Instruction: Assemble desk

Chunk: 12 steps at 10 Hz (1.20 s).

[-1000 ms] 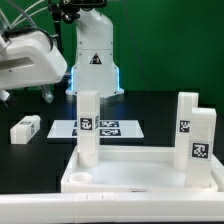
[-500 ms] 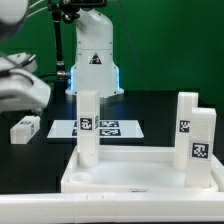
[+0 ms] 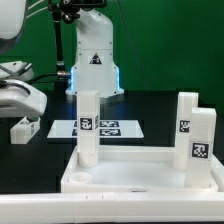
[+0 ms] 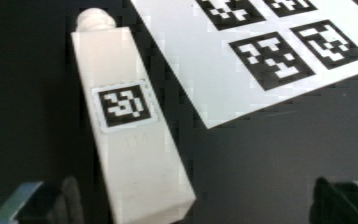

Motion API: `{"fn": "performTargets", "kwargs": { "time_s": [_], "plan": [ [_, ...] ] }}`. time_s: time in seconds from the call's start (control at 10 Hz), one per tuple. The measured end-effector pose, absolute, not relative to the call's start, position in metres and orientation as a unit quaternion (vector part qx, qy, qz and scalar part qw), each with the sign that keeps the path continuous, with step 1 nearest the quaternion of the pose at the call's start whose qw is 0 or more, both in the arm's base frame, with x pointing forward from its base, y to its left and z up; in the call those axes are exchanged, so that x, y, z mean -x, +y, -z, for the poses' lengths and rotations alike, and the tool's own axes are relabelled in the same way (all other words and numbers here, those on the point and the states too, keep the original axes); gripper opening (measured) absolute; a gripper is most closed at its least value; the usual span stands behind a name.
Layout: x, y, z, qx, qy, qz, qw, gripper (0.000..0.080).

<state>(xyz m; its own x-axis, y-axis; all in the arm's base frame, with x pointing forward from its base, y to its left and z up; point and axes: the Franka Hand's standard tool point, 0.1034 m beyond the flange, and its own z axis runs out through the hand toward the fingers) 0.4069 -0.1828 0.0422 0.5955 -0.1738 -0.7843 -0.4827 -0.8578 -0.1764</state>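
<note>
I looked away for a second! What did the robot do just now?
The arm swung down toward the exterior view's left, over the loose leg lying on the table. Its tool is open, gripping nothing. The desk top and its standing legs stayed put.

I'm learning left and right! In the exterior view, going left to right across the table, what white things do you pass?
Loose leg lying flat → marker board → three upright legs on the desk top.
</note>
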Motion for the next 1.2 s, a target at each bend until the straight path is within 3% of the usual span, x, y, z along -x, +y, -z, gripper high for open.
{"fn": "performTargets", "kwargs": {
  "time_s": [0.2, 0.5, 0.7, 0.8, 0.9, 1.2],
  "plan": [
    [-0.386, -0.184, -0.019, 0.861, 0.197, -0.43, 0.186, 0.0649],
    [-0.383, -0.183, -0.016, 0.859, 0.198, -0.433, 0.185, 0.0649],
    [-0.383, -0.183, -0.016, 0.859, 0.199, -0.433, 0.185, 0.0411],
    [-0.383, -0.183, -0.016, 0.859, 0.199, -0.434, 0.185, 0.0411],
    [-0.382, -0.184, -0.016, 0.859, 0.199, -0.434, 0.185, 0.0287],
    [-0.382, -0.184, -0.016, 0.859, 0.199, -0.434, 0.185, 0.0287]
  ]
}}
